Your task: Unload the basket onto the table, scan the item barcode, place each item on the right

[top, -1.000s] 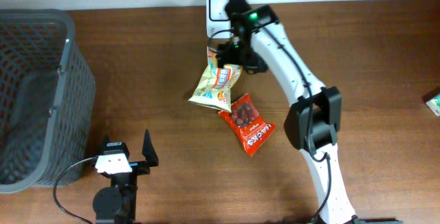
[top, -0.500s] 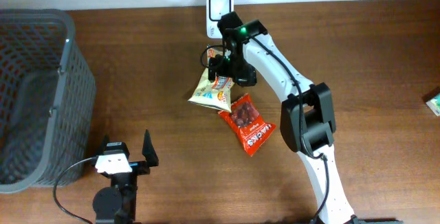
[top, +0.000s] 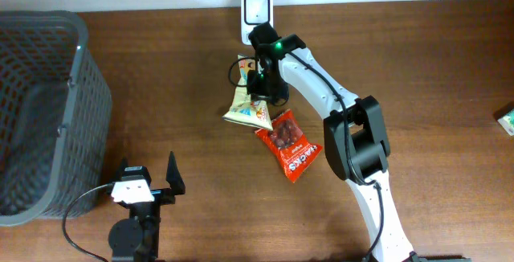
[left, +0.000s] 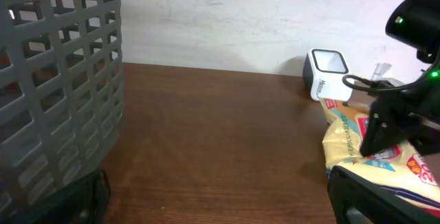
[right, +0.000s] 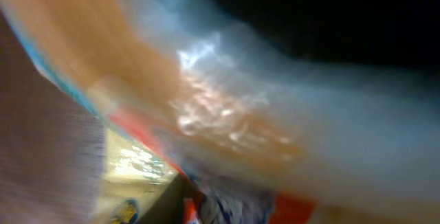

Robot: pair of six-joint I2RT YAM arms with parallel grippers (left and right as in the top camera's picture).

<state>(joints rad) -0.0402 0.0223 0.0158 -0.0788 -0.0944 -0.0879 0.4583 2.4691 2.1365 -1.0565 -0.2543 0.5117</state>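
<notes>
A yellow crinkled-foil snack bag (top: 249, 109) lies on the brown wooden surface (top: 161, 77), near the middle of its far edge and just in front of a small white box-shaped scanner (top: 257, 9) standing at that edge. The right end effector (top: 259, 85) is down on the bag's middle. Its wrist view is all blur, so I cannot tell how its fingers stand. A red glossy snack bag (top: 291, 145) touches the yellow bag's near corner. The left end effector (top: 148, 167) is spread wide and holds nothing, by the near edge. A dark grey plastic mesh basket (top: 80, 37) sits at the left edge.
</notes>
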